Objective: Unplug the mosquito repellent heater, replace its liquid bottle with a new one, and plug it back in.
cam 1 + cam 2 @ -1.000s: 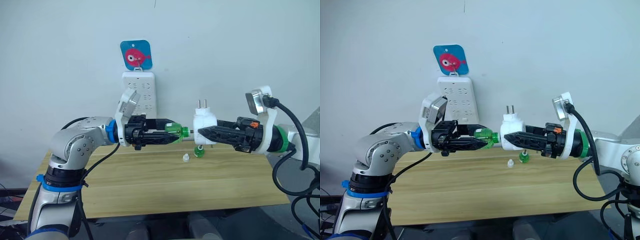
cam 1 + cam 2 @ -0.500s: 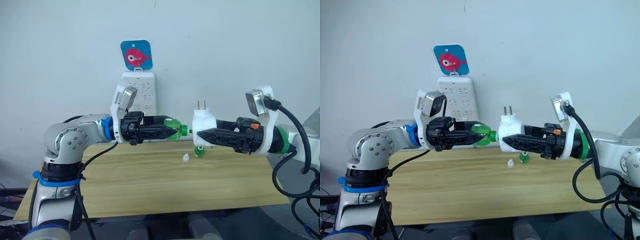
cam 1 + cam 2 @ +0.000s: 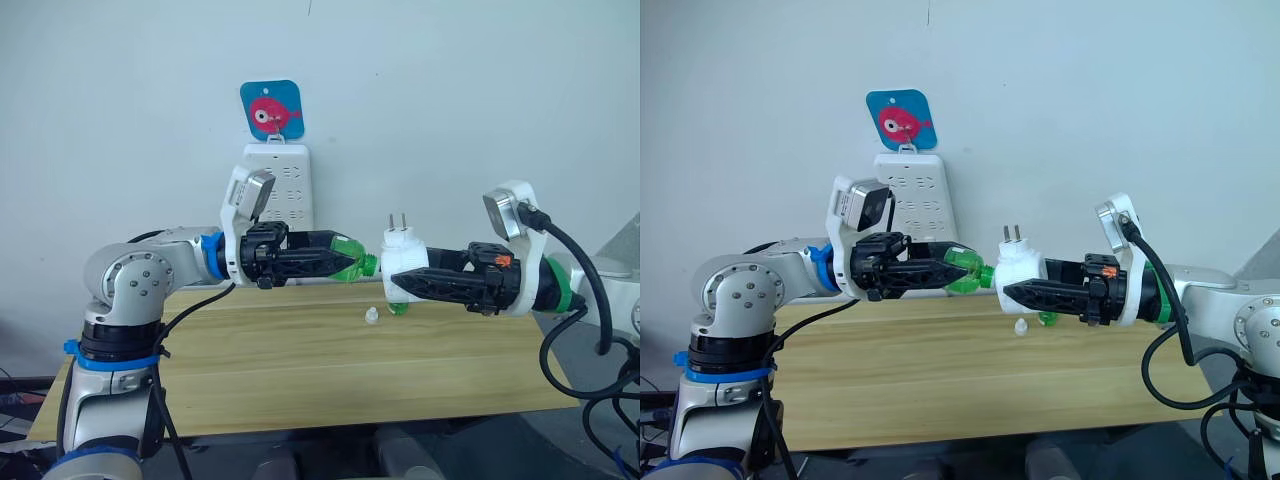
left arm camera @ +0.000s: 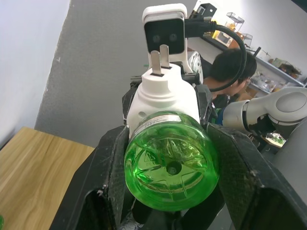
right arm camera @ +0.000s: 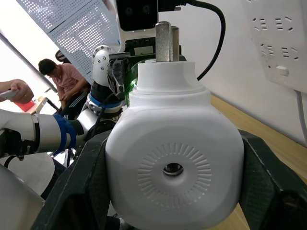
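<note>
My left gripper [image 3: 338,266] is shut on a green liquid bottle [image 3: 347,264], held level above the table with its neck pointing at my right gripper. My right gripper [image 3: 400,283] is shut on the white mosquito repellent heater [image 3: 403,264], whose two metal prongs point up. The bottle's neck meets the heater's left side. In the left wrist view the bottle's base [image 4: 170,179] sits between my fingers with the heater [image 4: 165,93] right behind it. The right wrist view shows the heater's vent hole [image 5: 172,168]. A second green bottle [image 3: 397,306] and a small white cap [image 3: 371,316] rest on the table.
A tall white power strip [image 3: 280,185] hangs on the wall under a blue fish hook [image 3: 272,108], behind my left gripper. The wooden table [image 3: 300,370] lies below both arms. People sit in the background of the left wrist view [image 4: 230,72] and the right wrist view [image 5: 60,76].
My right gripper has carried the heater left and slightly down, closing the gap to the bottle's neck. My left arm rose a little a second ago, then held still.
</note>
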Robot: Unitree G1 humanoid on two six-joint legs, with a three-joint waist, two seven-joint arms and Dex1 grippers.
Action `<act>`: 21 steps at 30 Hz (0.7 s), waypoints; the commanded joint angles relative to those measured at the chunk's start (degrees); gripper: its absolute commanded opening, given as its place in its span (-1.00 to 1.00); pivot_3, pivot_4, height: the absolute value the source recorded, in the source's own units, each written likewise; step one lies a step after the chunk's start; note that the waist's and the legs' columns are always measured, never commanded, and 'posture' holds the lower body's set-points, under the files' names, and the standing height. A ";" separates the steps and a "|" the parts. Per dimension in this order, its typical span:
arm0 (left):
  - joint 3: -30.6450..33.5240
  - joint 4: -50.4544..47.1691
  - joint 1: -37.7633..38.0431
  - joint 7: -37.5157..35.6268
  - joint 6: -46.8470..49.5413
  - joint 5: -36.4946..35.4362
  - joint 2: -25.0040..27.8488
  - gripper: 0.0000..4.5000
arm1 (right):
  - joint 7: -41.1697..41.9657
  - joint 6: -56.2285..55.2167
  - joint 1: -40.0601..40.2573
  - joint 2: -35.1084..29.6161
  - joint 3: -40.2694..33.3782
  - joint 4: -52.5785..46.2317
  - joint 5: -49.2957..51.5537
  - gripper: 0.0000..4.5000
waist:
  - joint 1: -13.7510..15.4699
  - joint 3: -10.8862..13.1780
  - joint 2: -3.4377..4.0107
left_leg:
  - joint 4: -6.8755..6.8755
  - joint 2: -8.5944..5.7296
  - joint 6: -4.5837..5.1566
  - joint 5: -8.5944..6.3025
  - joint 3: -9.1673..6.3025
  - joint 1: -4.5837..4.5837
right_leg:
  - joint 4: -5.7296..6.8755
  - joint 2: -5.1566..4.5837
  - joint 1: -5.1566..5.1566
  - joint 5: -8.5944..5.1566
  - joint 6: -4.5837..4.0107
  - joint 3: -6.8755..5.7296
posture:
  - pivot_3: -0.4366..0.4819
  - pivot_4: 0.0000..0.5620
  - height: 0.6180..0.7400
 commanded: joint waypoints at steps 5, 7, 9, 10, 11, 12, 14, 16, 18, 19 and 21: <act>1.39 -2.06 2.06 2.75 -3.61 -1.29 -2.91 0.01 | -3.89 -1.64 -0.05 1.28 -1.27 0.55 5.03 0.33 | 0.02 0.00 0.00 | 0.01 0.00 0.00 0.00 0.00 -0.01 | 0.00 0.00 0.01 0.00 0.00 0.00 | -0.36 -0.91 1.00; 1.40 -2.26 2.21 3.57 -3.82 -1.62 -3.82 0.01 | -5.16 -2.01 0.09 1.83 -1.03 0.29 6.23 0.33 | 0.01 0.00 0.00 | 0.01 0.00 0.00 0.00 -0.01 -0.01 | 0.00 0.00 0.01 0.00 0.00 -0.01 | -0.36 -0.91 1.00; 1.37 -2.52 2.35 3.97 -3.77 -1.79 -4.28 0.01 | -6.21 -2.29 0.10 2.27 -0.81 0.12 7.08 0.33 | -0.03 0.00 0.00 | 0.01 0.00 0.00 0.00 0.00 0.00 | 0.00 0.00 0.01 0.00 0.00 0.00 | -0.36 -0.91 1.00; 1.31 -2.68 2.49 4.09 -3.75 -1.90 -4.40 0.01 | -6.68 -2.43 0.10 2.49 -0.66 0.01 7.47 0.33 | -0.05 0.00 0.00 | 0.01 0.00 0.00 0.00 0.00 0.00 | 0.00 0.00 0.01 0.00 0.00 0.00 | -0.36 -0.91 1.00; 1.28 -2.77 2.63 4.22 -3.77 -1.97 -4.53 0.01 | -7.05 -2.53 0.10 2.67 -0.53 -0.12 7.74 0.33 | -0.05 0.00 0.00 | 0.01 0.00 0.00 0.00 0.00 0.00 | 0.01 0.00 0.01 0.00 0.00 0.00 | -0.36 -0.91 1.00; 1.20 -2.88 2.81 4.21 -3.79 -1.98 -4.56 0.01 | -7.45 -2.67 0.10 2.90 -0.38 -0.22 8.06 0.33 | -0.04 0.00 0.00 | 0.01 0.00 0.00 0.00 0.00 0.00 | 0.01 0.00 0.01 0.00 0.00 0.00 | -0.36 -0.91 1.00; 0.97 -3.06 3.21 4.00 -3.91 -1.73 -4.44 0.01 | -8.09 -2.85 0.05 3.30 -0.19 -0.37 8.60 0.33 | -0.04 0.00 0.00 | 0.01 0.00 0.00 0.00 0.00 0.00 | 0.00 0.00 0.01 0.00 0.00 0.01 | -0.36 -0.91 1.00; 0.74 -3.06 3.55 3.84 -4.18 -1.35 -4.34 0.01 | -8.79 -3.11 -0.05 3.81 0.01 -0.40 9.38 0.33 | -0.03 0.00 0.00 | 0.01 0.00 0.00 0.00 0.00 0.00 | 0.00 0.00 0.01 0.00 0.00 0.00 | -0.34 -0.91 1.00; 0.51 -3.00 3.87 3.73 -4.51 -0.99 -4.36 0.01 | -9.50 -3.37 -0.16 4.33 0.24 -0.48 10.31 0.33 | -0.02 0.00 0.00 | 0.01 0.00 0.00 0.00 -0.01 0.00 | 0.00 0.00 0.01 0.00 0.00 0.00 | -0.34 -0.91 1.00; 0.48 -2.92 4.00 3.88 -4.69 -0.92 -4.50 0.01 | -9.95 -3.53 -0.18 4.70 0.40 -0.57 10.80 0.33 | -0.02 0.00 0.00 | 0.01 0.00 0.00 0.00 -0.01 0.00 | 0.01 0.00 0.01 0.00 0.00 0.00 | -0.34 -0.92 1.00; 0.38 -2.79 4.15 4.13 -4.91 -1.00 -4.70 0.01 | -10.76 -3.77 -0.11 5.44 0.80 -0.96 11.43 0.33 | -0.02 0.00 0.00 | 0.01 0.00 0.00 0.00 0.00 0.00 | 0.01 0.00 0.01 0.00 0.00 0.00 | -0.34 -0.92 1.00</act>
